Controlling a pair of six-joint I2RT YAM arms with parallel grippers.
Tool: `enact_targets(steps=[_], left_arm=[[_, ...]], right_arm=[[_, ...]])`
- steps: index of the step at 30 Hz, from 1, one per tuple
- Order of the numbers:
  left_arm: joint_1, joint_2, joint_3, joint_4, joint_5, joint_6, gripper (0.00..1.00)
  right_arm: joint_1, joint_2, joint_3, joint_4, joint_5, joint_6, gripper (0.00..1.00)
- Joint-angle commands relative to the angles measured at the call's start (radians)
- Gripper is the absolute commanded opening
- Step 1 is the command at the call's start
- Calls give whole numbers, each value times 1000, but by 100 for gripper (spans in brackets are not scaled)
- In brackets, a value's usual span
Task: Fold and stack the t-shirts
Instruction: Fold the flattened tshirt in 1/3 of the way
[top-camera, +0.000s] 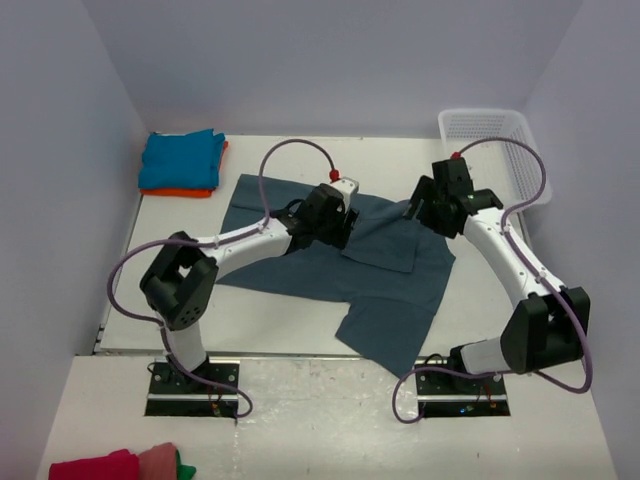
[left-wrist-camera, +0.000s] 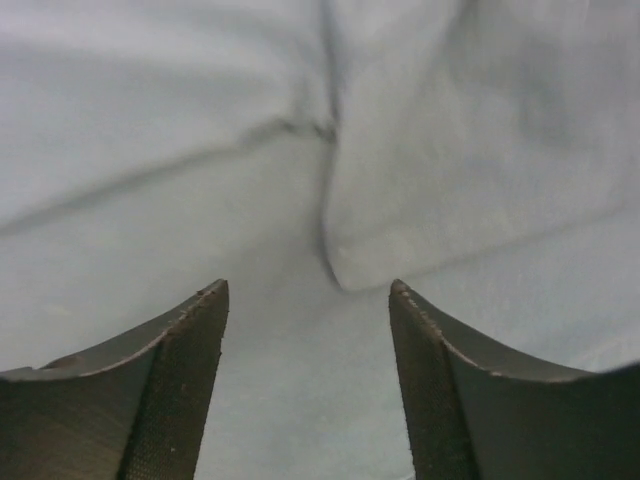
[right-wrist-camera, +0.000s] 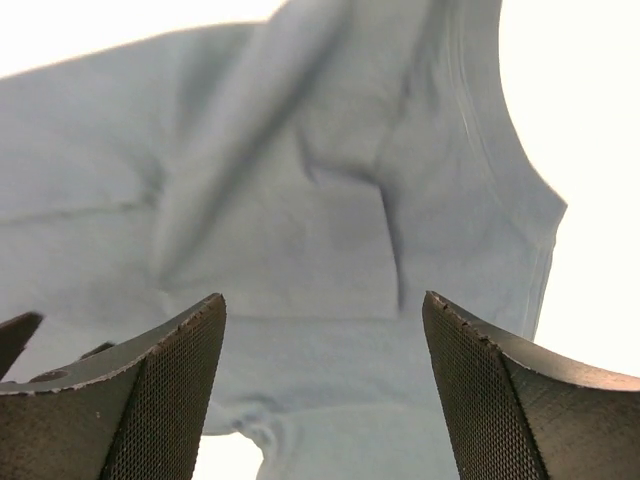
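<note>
Lying spread beneath released left claw (left-wrist-camera: 308, 285) and released right claw (right-wrist-camera: 322, 296): slate-blue t-shirt (top-camera: 390, 300).

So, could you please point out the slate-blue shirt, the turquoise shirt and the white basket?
slate-blue shirt (top-camera: 300, 270): top view, flat left part.
turquoise shirt (top-camera: 180, 160): top view, folded middle.
white basket (top-camera: 480, 112): top view, back rim.

Setting: robot lab test cell. Evidence: plain pale walls (top-camera: 70, 120) box in white table (top-camera: 280, 325) on left, far and right sides. Left arm (top-camera: 240, 245) and right arm (top-camera: 510, 255) sit on bolted base plates (top-camera: 195, 385) at near edge, purple cables (top-camera: 265, 175) looping loose. Staged props: white mesh basket (top-camera: 495, 135) far right, folded shirt stack (top-camera: 180, 160) far left, slate-blue shirt (top-camera: 390, 310) spread mid-table.
</note>
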Motion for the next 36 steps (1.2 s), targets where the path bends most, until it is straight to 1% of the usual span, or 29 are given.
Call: enact_targets(steps=[1,2,3,4,5,6,7,8,9,10,11,12,13,14,16,17,19,20,22,26,36], left_arm=[[49,-63,44,60,-148,9,68],[76,-20,107,41,-121,6,67],[101,9,138,9,-95,4,66],[153,35,167,0,-61,1,65],[176,92,216,-2,-10,6,58],[195,123,242,-17,4,12,55],[228,155,276,-32,21,27,52],[244,225,348,-57,34,30,45],[257,258,374,-90,39,33,28],[291,303,399,-103,76,32,22],[310,319,423,-109,96,27,10],[325,328,423,-106,97,23,5],[352,339,422,-103,123,13,2],[366,342,419,-103,130,9,0],[399,345,413,-100,139,9,0],[406,342,405,-97,148,9,0],[432,345,400,-98,162,1,0],[439,347,399,-97,160,0,0],[457,362,400,-97,160,-4,0],[507,390,400,-106,177,-16,0],[567,414,402,-121,183,-23,0]], right_arm=[[-15,46,118,-13,47,-62,80],[-18,105,144,-25,39,-69,80],[-21,139,170,-33,31,-78,80],[-25,175,231,-44,30,-97,80],[-29,245,262,-70,30,-108,80],[-32,280,291,-81,22,-121,80],[-41,317,359,-91,2,-144,80],[-50,389,393,-129,-2,-149,79],[-58,422,419,-145,-18,-157,77],[-76,451,474,-163,-51,-167,74],[-84,487,488,-180,-52,-168,72],[-90,500,494,-179,-56,-174,69],[-101,512,514,-182,-65,-184,60],[-105,523,520,-189,-65,-186,55],[-116,544,531,-193,-67,-197,46],[-119,546,531,-199,-59,-197,44],[-130,549,528,-199,-50,-203,49],[-134,554,529,-200,-49,-203,56],[-144,558,536,-202,-52,-204,58],[-154,557,552,-208,-35,-206,59],[-180,609,606,-242,-68,-226,59]])
